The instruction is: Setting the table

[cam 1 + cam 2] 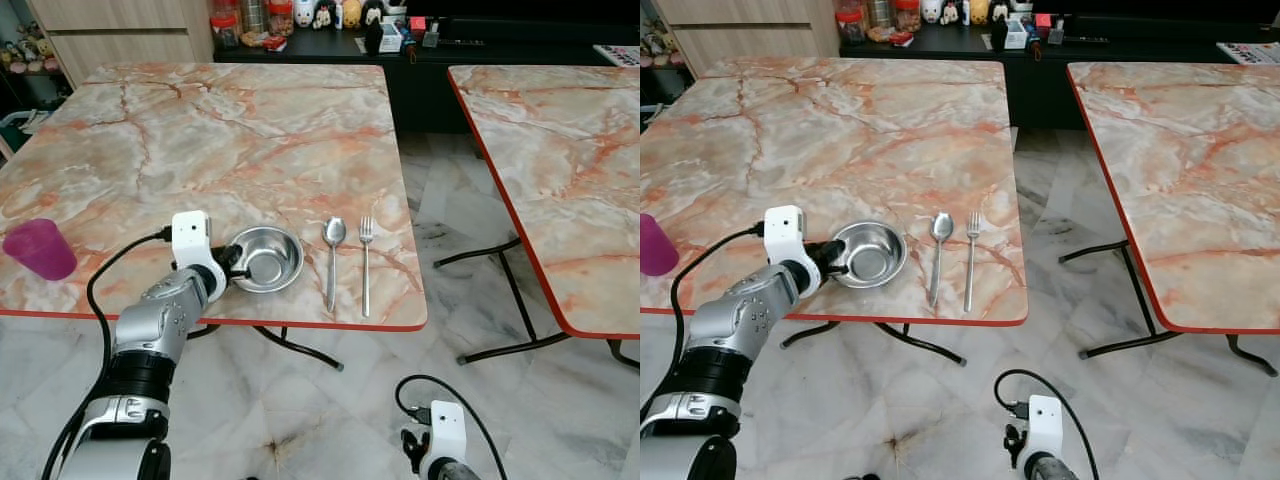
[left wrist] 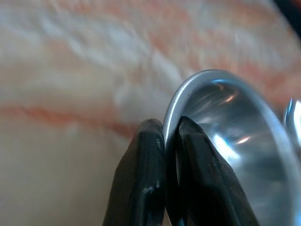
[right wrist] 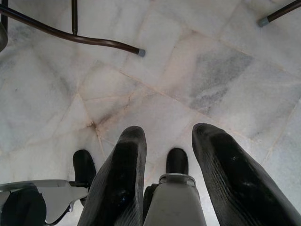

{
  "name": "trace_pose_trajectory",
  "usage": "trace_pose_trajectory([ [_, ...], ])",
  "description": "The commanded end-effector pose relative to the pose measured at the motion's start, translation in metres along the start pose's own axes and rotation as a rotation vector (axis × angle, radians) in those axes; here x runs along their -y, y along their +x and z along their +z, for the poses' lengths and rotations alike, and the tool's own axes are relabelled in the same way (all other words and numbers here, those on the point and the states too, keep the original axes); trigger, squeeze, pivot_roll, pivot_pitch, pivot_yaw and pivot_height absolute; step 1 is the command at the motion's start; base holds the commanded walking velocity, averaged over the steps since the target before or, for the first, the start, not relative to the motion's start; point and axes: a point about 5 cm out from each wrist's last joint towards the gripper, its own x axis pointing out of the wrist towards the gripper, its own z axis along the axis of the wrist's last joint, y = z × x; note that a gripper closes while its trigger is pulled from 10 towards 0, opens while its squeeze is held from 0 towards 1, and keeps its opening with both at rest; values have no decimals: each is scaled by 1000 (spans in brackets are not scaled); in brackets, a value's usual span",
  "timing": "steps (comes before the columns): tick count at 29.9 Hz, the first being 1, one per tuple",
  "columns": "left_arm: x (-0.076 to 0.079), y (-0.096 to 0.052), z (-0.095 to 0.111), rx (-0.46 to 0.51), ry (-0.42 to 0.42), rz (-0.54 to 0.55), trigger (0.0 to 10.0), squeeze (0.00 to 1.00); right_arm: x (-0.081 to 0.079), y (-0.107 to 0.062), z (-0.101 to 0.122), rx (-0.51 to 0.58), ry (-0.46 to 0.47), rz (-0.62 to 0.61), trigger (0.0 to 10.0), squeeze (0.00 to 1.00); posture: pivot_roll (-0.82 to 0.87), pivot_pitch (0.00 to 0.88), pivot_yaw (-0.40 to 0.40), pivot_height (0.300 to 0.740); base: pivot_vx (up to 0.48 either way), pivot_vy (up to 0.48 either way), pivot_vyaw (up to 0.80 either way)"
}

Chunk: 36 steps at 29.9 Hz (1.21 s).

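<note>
So the steel bowl (image 1: 266, 259) sits on the marble table (image 1: 240, 140), close to the near edge, a bit toward the right half of the top. The left gripper (image 1: 234, 262) has it by the rim at the bowl's 9 o'clock side, and the wrist view makes it pretty clear: the two black fingers (image 2: 141, 179) are pinched together with the thin metal rim (image 2: 175, 101) sandwiched between them, one finger inside the bowl and one outside. The bowl looks flat on the table as far as I can tell.

Just off the bowl at 3 o'clock lies a spoon (image 1: 333, 258), handle pointing toward the near edge, and right beside that a fork (image 1: 366, 262) lying parallel to it, tines away from the robot. They're near each other but not touching.

Way over at 9 o'clock from the bowl, near the table's left edge, there's a pink cup (image 1: 40, 248) standing upright.

The right gripper (image 3: 164, 155) hangs low over the marble floor (image 3: 197, 61), fingers spread apart, holding nothing. A second marble table (image 1: 560, 170) stands off at 3 o'clock across a gap.
</note>
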Motion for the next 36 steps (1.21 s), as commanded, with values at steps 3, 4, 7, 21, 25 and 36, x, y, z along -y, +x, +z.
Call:
trace_pose_trajectory([
  [3, -7, -13, 73, 402, -132, 34, 8157, 0, 0, -1, -3, -14, 6, -1, 10000, 0, 81, 133, -6, 740, 0, 0, 0],
  [4, -7, -13, 73, 402, -132, 34, 8157, 0, 0, -1, -3, -14, 6, -1, 10000, 0, 81, 133, -6, 740, 0, 0, 0],
  [7, -26, -28, 111, 602, -182, 114, 10000, 0, 0, -1, -3, -15, 3, 0, 10000, 0, 86, 134, -7, 740, 0, 0, 0],
  [21, -149, -133, 180, 918, 308, 859, 10000, 0, 0, -1, -5, -14, 7, 0, 10000, 0, 97, 139, -3, 740, 0, 0, 0],
  [25, -185, -168, 167, 787, 626, 1228, 10000, 0, -1, -1, -7, -18, 10, 2, 10000, 0, 99, 147, 1, 740, 0, 0, 0],
  [36, -240, -175, 72, 231, 798, 1457, 10000, 0, -2, -2, -9, -21, 17, -2, 10000, 0, 88, 148, 10, 740, 0, 0, 0],
])
